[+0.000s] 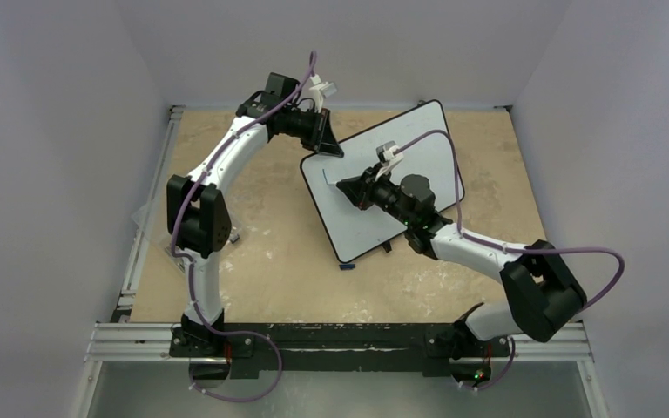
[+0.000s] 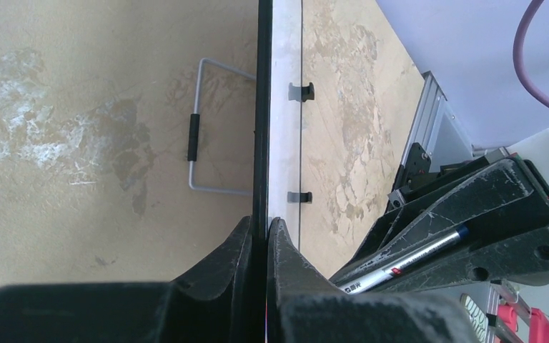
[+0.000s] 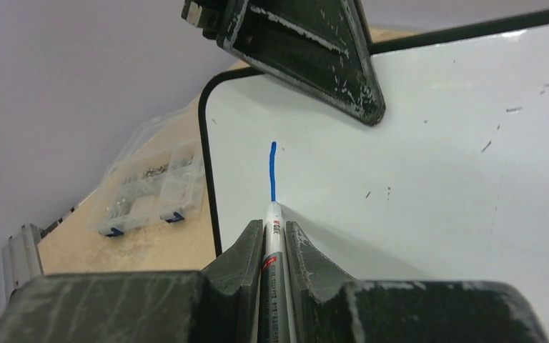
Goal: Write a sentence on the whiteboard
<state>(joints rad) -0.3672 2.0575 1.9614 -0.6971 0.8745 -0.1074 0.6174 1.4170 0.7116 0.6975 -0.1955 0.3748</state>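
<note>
Because the left jaws are clamped on the far-left edge of the whiteboard (image 1: 357, 231), mid-table (image 1: 261, 261), the right jaws do the writing: closed on the marker (image 3: 274, 236), its tip touching the near end of one short blue stroke (image 3: 272, 171), with bare board to its right.

A robotics lab cell: the left arm (image 1: 218, 163) and right arm (image 1: 475, 248) are bolted to an aluminium rail (image 1: 131, 341) at the near edge. Plain pale walls (image 1: 52, 131) enclose the scuffed tan surface (image 1: 270, 270), and a clear plastic parts box (image 3: 150, 187) sits at the left.
</note>
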